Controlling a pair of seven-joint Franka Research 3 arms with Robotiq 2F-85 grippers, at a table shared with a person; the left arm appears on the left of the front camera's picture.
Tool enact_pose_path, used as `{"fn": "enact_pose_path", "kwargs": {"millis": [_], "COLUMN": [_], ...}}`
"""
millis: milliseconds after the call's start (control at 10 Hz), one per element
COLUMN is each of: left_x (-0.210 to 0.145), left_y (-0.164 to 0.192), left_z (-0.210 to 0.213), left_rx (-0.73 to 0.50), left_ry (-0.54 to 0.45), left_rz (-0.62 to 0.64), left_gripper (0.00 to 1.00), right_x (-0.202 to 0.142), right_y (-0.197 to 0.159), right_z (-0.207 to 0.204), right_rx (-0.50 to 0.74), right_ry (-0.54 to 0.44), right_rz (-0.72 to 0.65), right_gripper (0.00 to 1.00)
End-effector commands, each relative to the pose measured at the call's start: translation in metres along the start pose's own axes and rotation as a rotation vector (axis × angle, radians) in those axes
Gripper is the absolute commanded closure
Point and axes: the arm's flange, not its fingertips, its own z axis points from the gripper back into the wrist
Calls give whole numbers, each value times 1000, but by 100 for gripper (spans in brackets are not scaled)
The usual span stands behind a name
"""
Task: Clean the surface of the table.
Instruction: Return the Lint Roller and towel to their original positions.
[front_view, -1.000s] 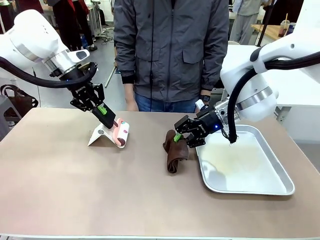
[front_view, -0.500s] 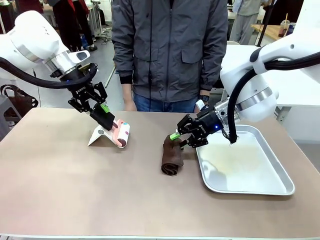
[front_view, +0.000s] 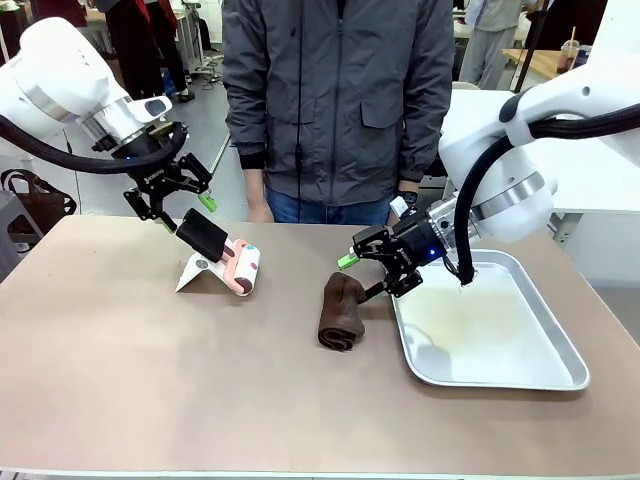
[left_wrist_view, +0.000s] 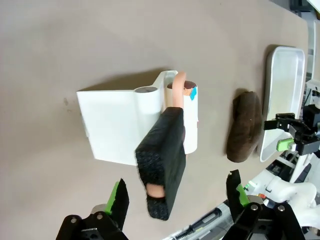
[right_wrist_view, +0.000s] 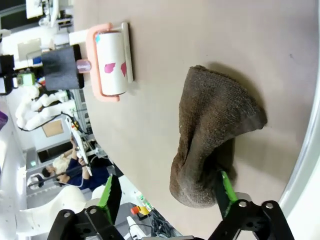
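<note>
Here both tools lie on the table (front_view: 150, 380), the broad taupe surface spanning the whole near scene, and neither arm has hold of one. The left gripper (front_view: 172, 205) hangs just above the black foam handle of the lint roller (front_view: 228, 262), its green-padded fingers spread wide with nothing between them; the roller sits propped on its white stand (front_view: 197, 270) at the far left, handle angled up toward the gripper, which looks like a deliberate parking spot that leaves the handle easy to grasp. The right gripper (front_view: 367, 268) is likewise wide open and empty, poised just over the brown cloth (front_view: 339, 310), which lies crumpled beside the left rim of the silver tray (front_view: 560, 345). The left wrist view shows what the front view hides: the stand's flat white base (left_wrist_view: 120, 122) and the pink core inside the handle's end (the cloth and tray appear small at its right side). The right wrist view reveals the cloth's (right_wrist_view: 212, 140) folded, tented shape and pink specks on the roller's sheet (right_wrist_view: 112, 62).
</note>
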Motion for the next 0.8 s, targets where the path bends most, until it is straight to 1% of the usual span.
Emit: {"fn": "enact_pose_path", "kwargs": {"millis": [0, 100, 300, 500, 600, 700], "left_x": [-18, -28, -58, -100, -119, -137], "left_y": [15, 25, 45, 71, 86, 101], "left_z": [16, 29, 53, 72, 77, 80], "left_rx": [4, -10, -94, -242, -326, -438], "left_ry": [-47, -72, -93, -55, -39, -40], "left_rz": [15, 19, -4, -79, -121, -182], "left_gripper": [0, 0, 0, 0, 0, 0], "right_x": [-8, -12, -23, -35, -42, -47], "right_y": [14, 19, 21, 15, 11, 4], "right_z": [7, 16, 42, 79, 101, 121], "right_rx": [-53, -81, -62, 35, 114, 172], "right_ry": [-1, -9, -15, 42, 82, 106], "right_rz": [45, 44, 61, 2, -52, -101], "right_gripper": [0, 0, 0, 0, 0, 0]}}
